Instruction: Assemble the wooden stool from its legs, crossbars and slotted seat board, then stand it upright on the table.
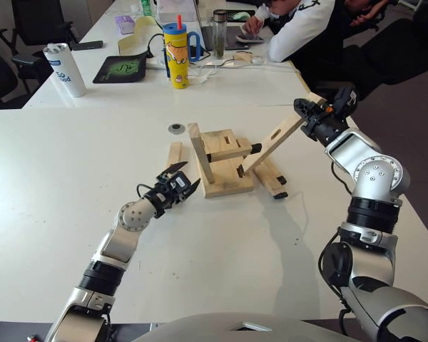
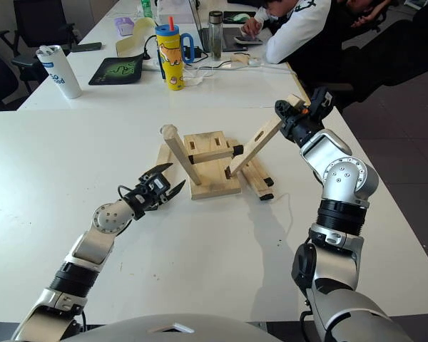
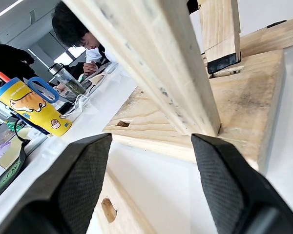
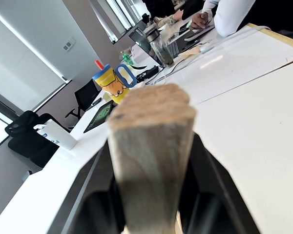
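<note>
Pale, unvarnished pine makes up every piece, so I judge the stool parts light, stiff and easy to grip. The dry-fitted joints may wobble or pull out if a leg is levered sideways. A leg is best taken across its flat faces near the free end, and the seat board by its edges. In the head views the seat board (image 1: 228, 187) lies flat on the white tabletop (image 1: 71, 214). A tilted leg (image 1: 201, 153) rises near its left front corner, and a short crossbar (image 1: 232, 151) with a dark tip reaches from that leg over the board. The held leg (image 1: 274, 139) slants from near the right edge of the seat board up and out past its right side to the right jaws, which are clenched on its upper end. The left jaws hang spread just off the seat board's left front corner, grasping nothing. One loose piece (image 1: 174, 153) lies just left of the seat board, and spare pieces (image 1: 271, 177) lie along its right edge. In the left wrist view the two black pads (image 3: 83, 180) stand wide apart, facing the seat board's edge and the foot of the tilted leg. In the right wrist view the held leg (image 4: 154, 146) sits pinched between the dark jaws, its sawn end showing rounded corners and fine grain.
</note>
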### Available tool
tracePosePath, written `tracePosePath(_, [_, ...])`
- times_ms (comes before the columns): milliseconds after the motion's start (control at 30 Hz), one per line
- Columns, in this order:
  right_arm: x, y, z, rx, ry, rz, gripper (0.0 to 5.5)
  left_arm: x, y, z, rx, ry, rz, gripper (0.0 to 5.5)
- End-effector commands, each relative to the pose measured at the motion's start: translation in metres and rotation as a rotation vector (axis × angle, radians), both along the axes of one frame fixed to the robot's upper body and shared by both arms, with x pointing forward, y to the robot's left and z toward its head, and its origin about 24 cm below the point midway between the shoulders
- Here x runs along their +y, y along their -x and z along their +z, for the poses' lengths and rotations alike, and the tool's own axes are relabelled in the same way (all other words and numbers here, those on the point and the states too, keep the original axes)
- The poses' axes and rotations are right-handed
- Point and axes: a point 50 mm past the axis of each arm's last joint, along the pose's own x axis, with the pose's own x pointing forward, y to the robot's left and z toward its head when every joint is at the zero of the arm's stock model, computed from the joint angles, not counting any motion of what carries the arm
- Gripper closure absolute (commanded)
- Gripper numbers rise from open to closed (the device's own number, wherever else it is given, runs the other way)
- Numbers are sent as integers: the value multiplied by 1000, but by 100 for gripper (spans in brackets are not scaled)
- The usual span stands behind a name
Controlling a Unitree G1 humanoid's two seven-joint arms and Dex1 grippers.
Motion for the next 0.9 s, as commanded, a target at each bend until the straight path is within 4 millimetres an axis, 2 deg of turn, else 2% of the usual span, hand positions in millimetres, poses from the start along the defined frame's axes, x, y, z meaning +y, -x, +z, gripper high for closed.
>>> tracePosePath(33, [6,3,-11,30,-5,7,447,8,0,4,-7,23,44,248])
tracePosePath(200, [-2,6,-17,15,151,-27,447,15,-1,12,-26,92,90,248])
tracePosePath(300, [0,12,-27,-5,216,-37,447,16,-1,19,-38,146,108,248])
tracePosePath(433, [10,24,-58,-18,245,-64,447,13,-2,27,-55,185,110,248])
tracePosePath(500, [17,28,-67,-16,234,-61,447,11,-2,29,-61,196,107,248])
tracePosePath(767, [42,25,-52,-133,278,20,447,1,-5,49,-92,294,87,248])
tracePosePath(900, [47,27,-50,-161,294,41,447,-3,-4,58,-102,326,66,248])
